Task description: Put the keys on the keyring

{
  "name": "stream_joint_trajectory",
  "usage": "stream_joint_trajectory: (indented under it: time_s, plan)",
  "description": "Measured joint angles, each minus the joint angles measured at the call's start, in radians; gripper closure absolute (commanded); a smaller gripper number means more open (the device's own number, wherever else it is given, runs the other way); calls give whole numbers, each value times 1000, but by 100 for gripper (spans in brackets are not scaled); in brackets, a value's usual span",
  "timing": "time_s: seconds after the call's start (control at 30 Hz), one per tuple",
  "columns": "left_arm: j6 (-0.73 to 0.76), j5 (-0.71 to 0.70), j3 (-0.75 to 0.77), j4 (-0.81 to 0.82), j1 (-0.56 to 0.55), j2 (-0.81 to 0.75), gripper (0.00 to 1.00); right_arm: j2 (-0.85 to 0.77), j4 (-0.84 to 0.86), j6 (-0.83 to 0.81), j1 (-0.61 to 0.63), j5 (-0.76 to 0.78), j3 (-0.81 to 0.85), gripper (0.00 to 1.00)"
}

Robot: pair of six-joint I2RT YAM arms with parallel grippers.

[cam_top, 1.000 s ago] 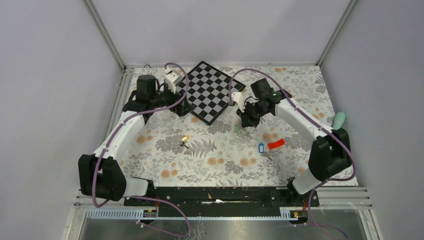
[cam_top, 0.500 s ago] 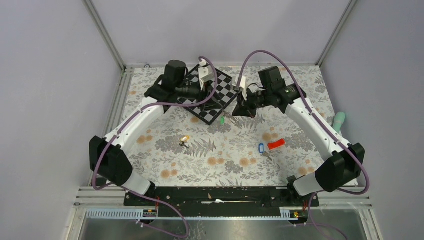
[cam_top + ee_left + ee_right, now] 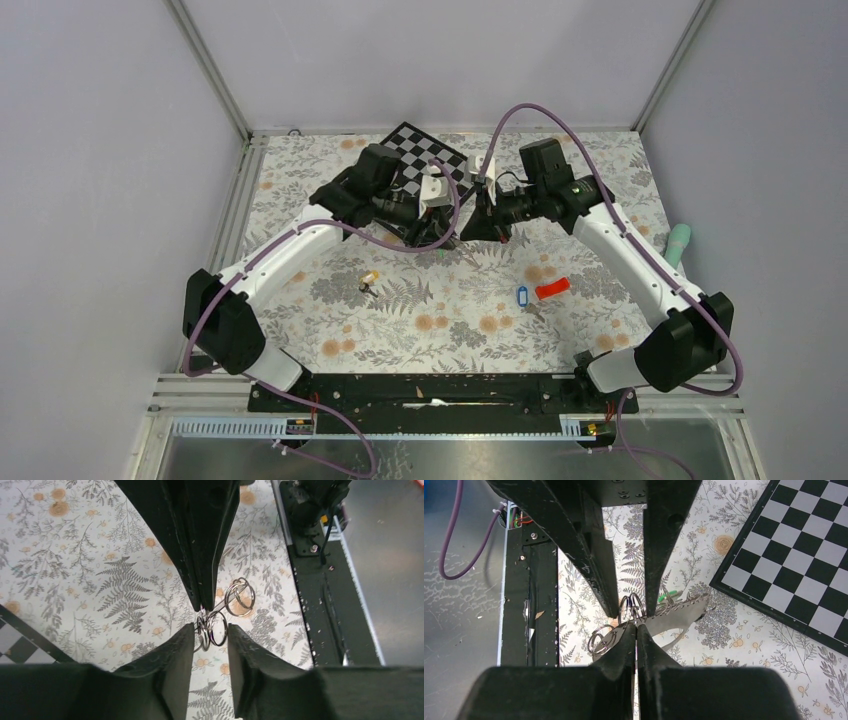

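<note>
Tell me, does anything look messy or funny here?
A bit. The checkerboard lies crooked at the back, partly hidden. A yellow-tagged key, a blue tag and a red tag lie scattered loose, and a mint-green thing sits at the right edge of the table.

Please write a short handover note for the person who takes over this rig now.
Right gripper: shut on the keyring, near the checkerboard.
Left gripper: fingers on both sides of its rings; grip unclear.
Green tag beside the keyring; whether attached, cannot tell.
Yellow key, blue key and red tag lie on the table, not yet on the keyring.
Left to do: pick each and thread it on.
</note>
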Motion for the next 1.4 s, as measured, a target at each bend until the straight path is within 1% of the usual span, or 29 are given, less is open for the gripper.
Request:
stream_joint_trajectory:
  time_s: [0.1,0.17,0.27,0.3,0.5,0.57,0.67,0.73,0.83,1.23,1.3,1.4]
  plan:
    - [50,-5,-2,-19,0,0,69,0,5,3,0,-3,-5,100]
    - [87,-10,-2,-37,0,0,67,0,6,3,0,-2,-8,100]
    - [153,-16,-2,-72,0,0,54,0,7,3,0,-2,-13,100]
    - [178,-17,-2,-85,0,0,52,0,8,3,0,-2,-15,100]
    - [309,-26,-6,-165,-1,0,52,0,8,3,0,-2,-30,100]
    - [338,-27,-6,-175,-1,0,54,0,8,3,0,-2,-32,100]
    - [354,-31,-6,-173,-1,0,61,-1,12,3,0,-2,-37,100]
    - [354,-31,-6,-164,-1,0,67,-1,13,4,0,-2,-39,100]
    - [342,-34,-6,-135,-1,0,72,-1,13,9,0,-3,-40,100]
    - [259,-52,-40,-28,-8,0,78,-2,33,23,0,-5,-45,100]
    - [239,-52,-45,-16,-8,0,83,-2,34,23,0,-5,-50,100]
    - [212,-52,-45,-10,-10,0,92,-2,39,24,0,-5,-58,100]
